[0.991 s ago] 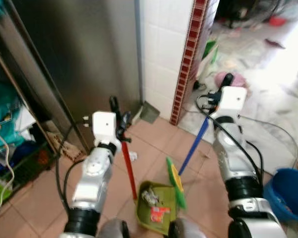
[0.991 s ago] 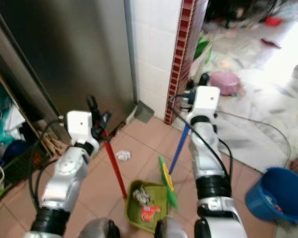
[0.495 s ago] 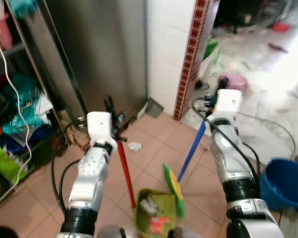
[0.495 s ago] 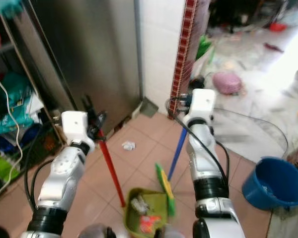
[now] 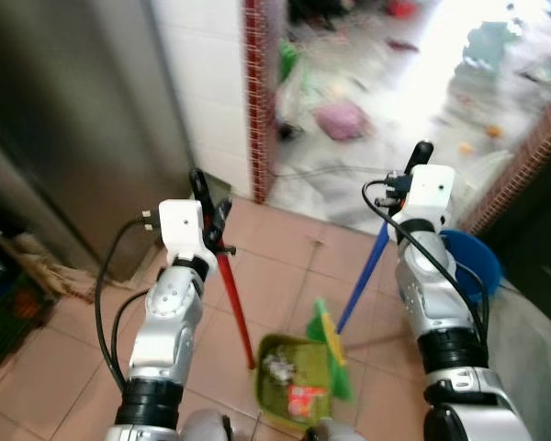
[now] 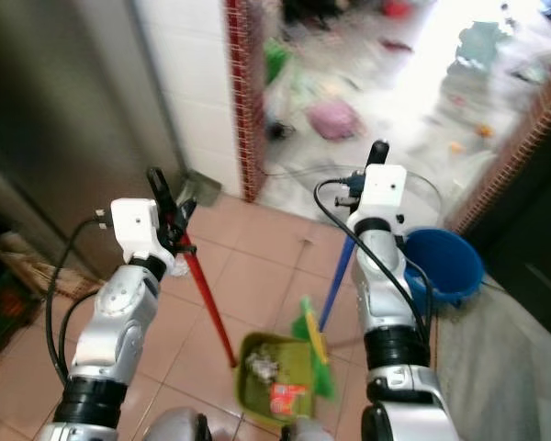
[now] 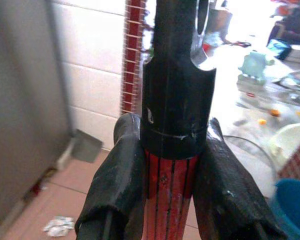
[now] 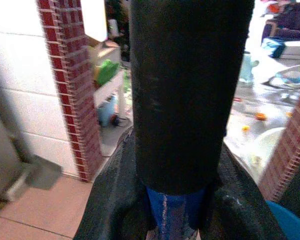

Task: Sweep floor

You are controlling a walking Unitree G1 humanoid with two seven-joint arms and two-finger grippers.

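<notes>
Terracotta floor tiles (image 5: 275,276) carry one green dustpan (image 5: 289,390) holding litter; one blue bucket (image 6: 445,266) stands to the right. Left pincer (image 5: 209,204) is clenched on the one red dustpan handle (image 5: 234,308); right pincer (image 5: 413,165) is clenched on the one blue broom handle (image 5: 363,280), its green broom head (image 5: 331,344) just beside the dustpan.

view turned right | blue bucket (image 5: 473,262) now beside right arm

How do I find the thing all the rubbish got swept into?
Look at the tan tiled floor right in front of the robot, between its two arms. There sits the green dustpan, at the foot of the red handle held by the left tool. It alone has scraps inside it.
</notes>
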